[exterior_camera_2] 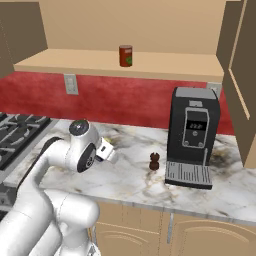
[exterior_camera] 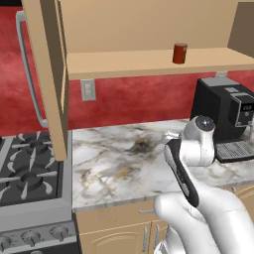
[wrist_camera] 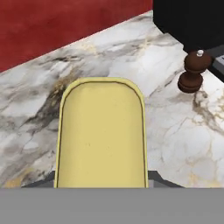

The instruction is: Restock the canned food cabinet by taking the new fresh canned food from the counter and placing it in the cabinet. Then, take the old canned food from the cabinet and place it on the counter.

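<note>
Up on the cabinet (exterior_camera: 149, 62) shelf, the red-orange can (exterior_camera: 180, 53) stands upright, above and left of the coffee machine (exterior_camera_2: 192, 135). Over the marble tabletop (exterior_camera: 114, 163), left of that machine, the fingers clamp the blue can (wrist_camera: 103, 133) by its sides, yellow top facing the hand camera. A brown pepper mill (exterior_camera_2: 154, 161) stands just left of the machine's tray.

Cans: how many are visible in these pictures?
2: the red-orange can stands on the cabinet shelf; a yellow-topped can sits at the gripper, above the counter. Others may be hidden.
</note>
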### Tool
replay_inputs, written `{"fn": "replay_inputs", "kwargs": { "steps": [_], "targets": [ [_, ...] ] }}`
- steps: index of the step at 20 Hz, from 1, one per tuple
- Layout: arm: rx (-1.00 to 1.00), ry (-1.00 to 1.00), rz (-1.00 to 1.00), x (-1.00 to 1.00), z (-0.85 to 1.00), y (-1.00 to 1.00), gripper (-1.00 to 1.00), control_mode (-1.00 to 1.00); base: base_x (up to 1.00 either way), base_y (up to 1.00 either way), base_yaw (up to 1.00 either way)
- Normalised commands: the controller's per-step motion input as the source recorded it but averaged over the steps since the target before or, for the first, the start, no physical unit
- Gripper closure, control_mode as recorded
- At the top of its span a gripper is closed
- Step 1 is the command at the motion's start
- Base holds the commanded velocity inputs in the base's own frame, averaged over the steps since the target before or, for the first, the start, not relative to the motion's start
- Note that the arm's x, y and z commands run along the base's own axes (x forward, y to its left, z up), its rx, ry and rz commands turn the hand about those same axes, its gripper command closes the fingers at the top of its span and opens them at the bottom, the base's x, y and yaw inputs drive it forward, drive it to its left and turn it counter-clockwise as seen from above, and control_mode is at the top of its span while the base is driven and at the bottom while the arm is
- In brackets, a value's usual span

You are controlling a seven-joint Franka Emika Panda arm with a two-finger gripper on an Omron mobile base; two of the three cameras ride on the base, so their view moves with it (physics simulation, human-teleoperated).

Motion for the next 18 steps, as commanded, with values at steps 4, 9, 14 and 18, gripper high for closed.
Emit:
{"fn": "replay_inputs", "kwargs": {
  "steps": [4,9,14,18],
  "targets": [
    [-0.07,-0.39,0.20,-0.81,1.00,0.58,1.00,-1.00,0.00,0.00,0.00],
    [-0.08,-0.37,0.15,-0.77,1.00,0.57,1.00,-1.00,0.00,0.00,0.00],
    [-0.11,-0.20,0.15,-0.66,1.00,0.42,1.00,-1.00,0.00,0.00,0.00],
    [-0.16,-0.03,0.10,-0.26,1.00,0.33,1.00,-1.00,0.00,0.00,0.00]
  ]
}}
